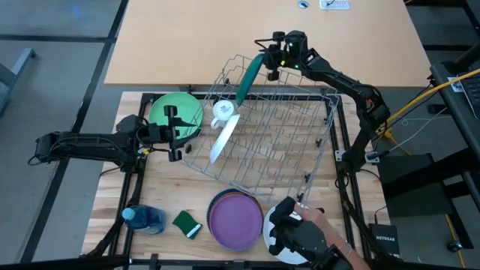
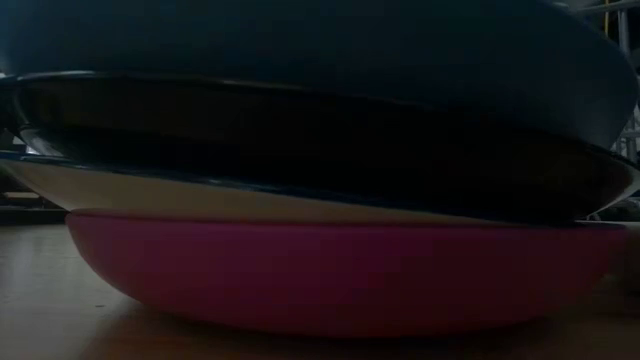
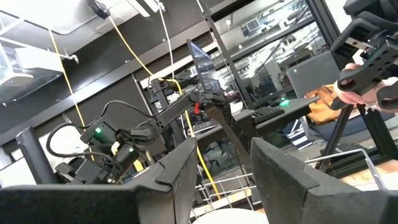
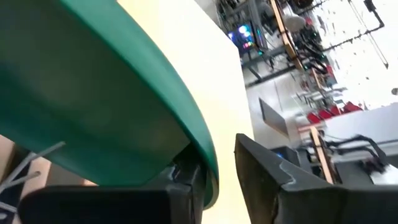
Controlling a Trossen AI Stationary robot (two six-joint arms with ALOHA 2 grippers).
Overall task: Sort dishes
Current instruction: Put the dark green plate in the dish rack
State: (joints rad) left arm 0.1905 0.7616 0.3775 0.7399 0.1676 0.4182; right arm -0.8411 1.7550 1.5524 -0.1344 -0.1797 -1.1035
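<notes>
Low view, nearest: a stack of plates (image 2: 320, 200) fills the frame; the magenta bottom plate (image 2: 330, 280) sits on the wooden table (image 2: 40, 300), then a white one, then dark ones, with a blue plate on top.
Low view, room: only thin strips of tabletop show at the two lower corners.
High view, stack: the same stack (image 1: 236, 217) shows a purple top plate (image 1: 235, 220) at the table's near edge, between a green sponge (image 1: 187, 223) and a white plate (image 1: 276, 225).
High view, person: a bare hand (image 1: 300, 232) holding a black gripper device reaches in at that white plate.
High view, rack: a wire dish rack (image 1: 266, 127) sits tilted at mid-table; a white plate (image 1: 223, 136) stands on edge in its left part, beside a small white mug (image 1: 222, 111).
High view, right gripper (image 1: 264, 61): at the rack's far edge, on the rim of a dark green plate (image 1: 249, 77) that stands on edge in the rack.
High view, left gripper (image 1: 174, 133): at the rack's left edge, over a light green plate (image 1: 177, 114) lying flat.
High view, open room: bare wood lies between the rack and the near stack; a blue bottle (image 1: 144, 217) lies at the near left corner.
Left wrist view: the fingers (image 3: 180, 168) stand parted with nothing between them.
Right wrist view: the fingers (image 4: 261, 165) straddle the dark green plate's (image 4: 93, 106) rim, with a gap showing on one side, so I cannot tell if they grip it.
</notes>
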